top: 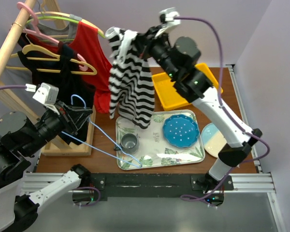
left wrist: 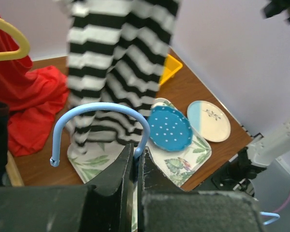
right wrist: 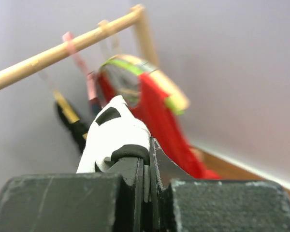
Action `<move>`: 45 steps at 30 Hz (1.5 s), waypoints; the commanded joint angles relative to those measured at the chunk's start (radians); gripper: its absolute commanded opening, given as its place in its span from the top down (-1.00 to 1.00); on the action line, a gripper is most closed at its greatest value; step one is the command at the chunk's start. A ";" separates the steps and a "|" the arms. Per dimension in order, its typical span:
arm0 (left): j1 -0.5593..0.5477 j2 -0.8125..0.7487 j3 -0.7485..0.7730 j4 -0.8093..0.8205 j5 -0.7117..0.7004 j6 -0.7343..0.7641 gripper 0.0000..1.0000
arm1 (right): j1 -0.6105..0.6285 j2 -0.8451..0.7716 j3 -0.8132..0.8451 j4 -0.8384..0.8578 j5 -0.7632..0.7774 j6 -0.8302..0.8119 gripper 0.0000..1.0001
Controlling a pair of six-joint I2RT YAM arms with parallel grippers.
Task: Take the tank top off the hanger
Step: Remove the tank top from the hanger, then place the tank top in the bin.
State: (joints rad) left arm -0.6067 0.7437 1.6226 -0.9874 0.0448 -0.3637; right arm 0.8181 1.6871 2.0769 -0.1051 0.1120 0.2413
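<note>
Blue hanger (left wrist: 106, 107) in left wrist view, not right.

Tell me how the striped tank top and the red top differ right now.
The striped tank top is black-and-white banded; the red top is plain red. The striped tank top hangs from the right gripper, free of the blue hanger; the red top sits on a green hanger on the wooden rack. Both dangle limp.

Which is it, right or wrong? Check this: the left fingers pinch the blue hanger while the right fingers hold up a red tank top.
Wrong on colour: the top external view shows the right fingers hold up a black-and-white striped tank top, not red. The left fingers do pinch the blue hanger.
</note>
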 commanded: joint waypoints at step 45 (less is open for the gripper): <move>0.001 0.051 -0.044 0.170 -0.253 0.115 1.00 | -0.542 0.299 -0.264 0.058 0.294 -0.178 1.00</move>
State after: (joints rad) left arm -0.6071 0.7742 1.5787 -0.8757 -0.1722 -0.3172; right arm 0.3023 1.9240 1.7840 0.0292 0.3687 0.0208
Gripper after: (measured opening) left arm 0.060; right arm 0.029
